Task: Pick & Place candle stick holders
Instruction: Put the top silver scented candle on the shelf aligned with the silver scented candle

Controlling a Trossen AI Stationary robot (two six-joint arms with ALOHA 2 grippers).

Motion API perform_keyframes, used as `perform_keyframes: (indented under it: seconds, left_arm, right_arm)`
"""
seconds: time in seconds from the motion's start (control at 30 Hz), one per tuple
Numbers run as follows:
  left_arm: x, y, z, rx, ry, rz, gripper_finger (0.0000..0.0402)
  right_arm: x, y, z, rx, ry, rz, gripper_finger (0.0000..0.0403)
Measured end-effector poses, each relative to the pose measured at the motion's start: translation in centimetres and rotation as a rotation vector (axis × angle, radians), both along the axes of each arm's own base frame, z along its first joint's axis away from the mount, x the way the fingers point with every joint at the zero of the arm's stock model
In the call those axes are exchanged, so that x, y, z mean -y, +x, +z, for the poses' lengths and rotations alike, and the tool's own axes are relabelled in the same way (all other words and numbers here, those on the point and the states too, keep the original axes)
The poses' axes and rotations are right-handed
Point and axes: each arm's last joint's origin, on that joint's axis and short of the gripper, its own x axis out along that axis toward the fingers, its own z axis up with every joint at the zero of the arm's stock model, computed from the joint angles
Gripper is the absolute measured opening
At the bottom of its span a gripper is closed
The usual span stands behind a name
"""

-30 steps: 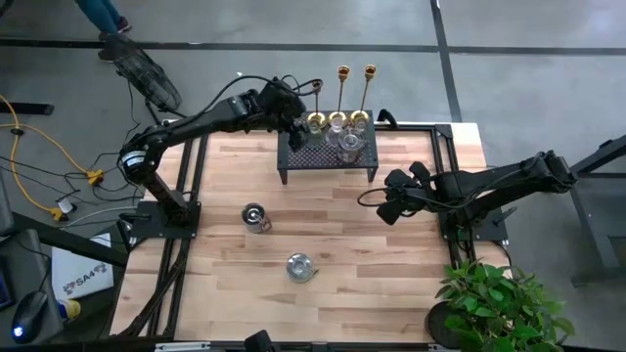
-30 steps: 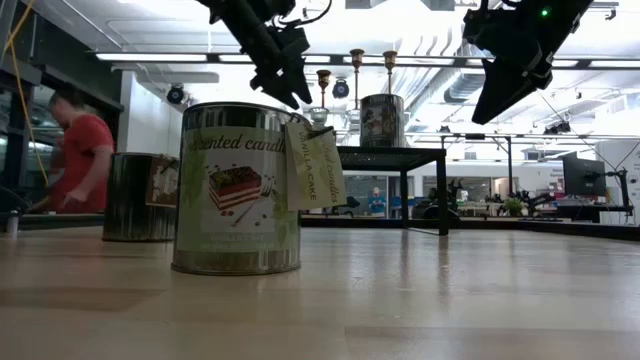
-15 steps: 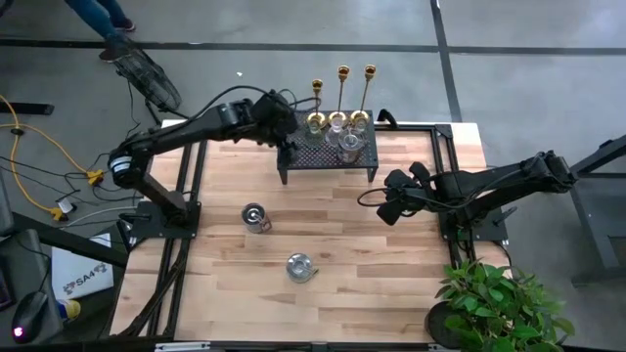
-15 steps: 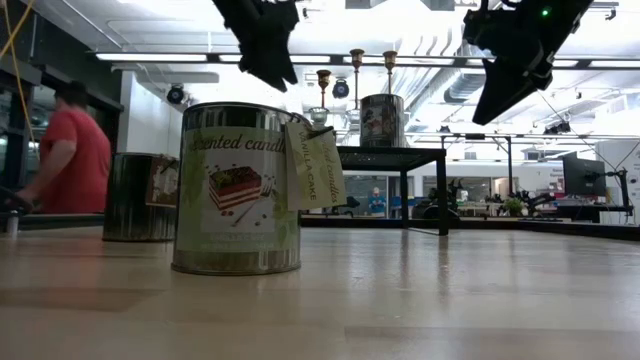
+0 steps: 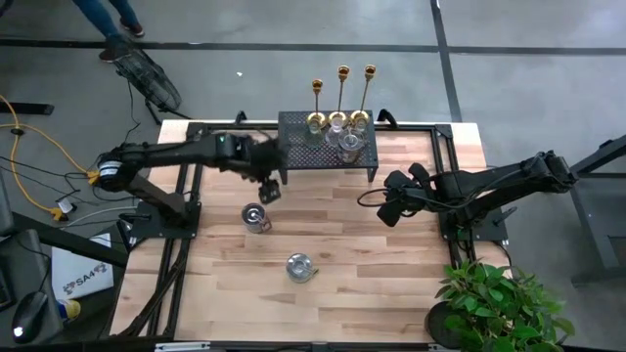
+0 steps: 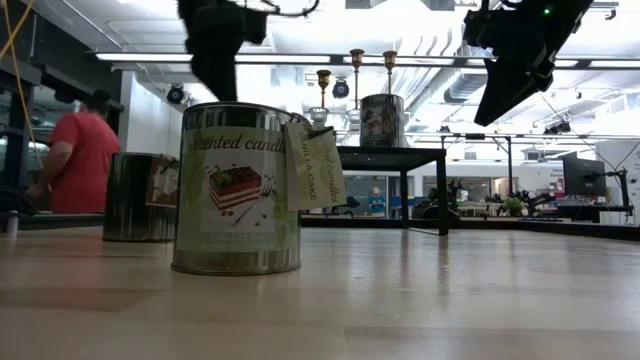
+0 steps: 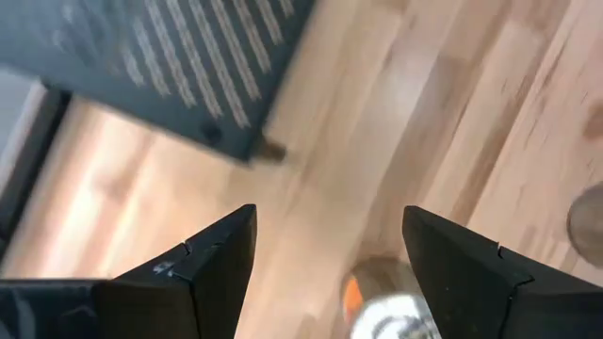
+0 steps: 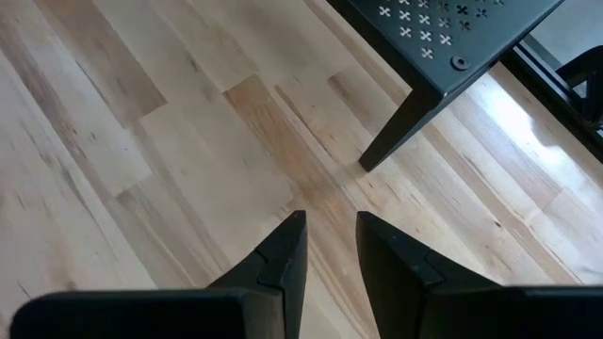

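Observation:
Three tall gold candle stick holders point(image 5: 342, 98) stand on their round bases at the far edge of the black mesh stand point(image 5: 311, 154). Short clear glass holders point(image 5: 349, 145) sit beside them on the mesh. In the low view the gold tops point(image 6: 356, 58) rise above the stand point(image 6: 392, 152). My left gripper point(image 5: 269, 188) hangs open over the table near the stand's left near corner, just beyond a candle tin point(image 5: 255, 217); nothing lies between its fingers point(image 7: 328, 212). My right gripper point(image 5: 388, 212) hovers right of the stand's near right leg, its fingers point(image 8: 330, 218) a narrow gap apart over bare wood.
Two candle tins stand on the table, one at left centre point(image 6: 140, 195) and one nearer the front point(image 5: 300, 266), large in the low view point(image 6: 240, 190). A potted plant point(image 5: 494, 303) fills the near right corner. A person in red point(image 6: 75, 160) stands beyond the table's left.
My left gripper has swung away from over the stand's far left part, toward the table's near edge and left, sinking slightly and tipping further downward. It now hangs by the left candle tin, still open. The candle stick holders have stayed where they were.

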Motion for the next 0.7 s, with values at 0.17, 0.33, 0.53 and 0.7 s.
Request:
perform_keyframes:
  seconds: [0.17,0.33,0.53,0.7]
  left_arm:
    - [1.6,-1.0,-3.0,-0.061,-0.018,0.131,0.0261]
    - [2.8,-2.1,-5.0,-0.085,-0.046,0.248,0.0261]
    - [3.8,-2.9,-6.8,-0.139,-0.074,0.333,0.0261]
    - [4.4,-3.5,-8.4,-0.189,-0.090,0.361,0.0261]
  right_arm:
    - [0.0,0.0,0.0,0.000,0.003,0.001,0.0087]
    - [0.0,0.0,0.0,0.000,0.003,0.001,0.0087]
    - [0.0,0.0,0.0,0.003,0.004,0.001,0.0087]
    - [0.0,0.0,0.0,0.004,0.003,0.002,0.0087]
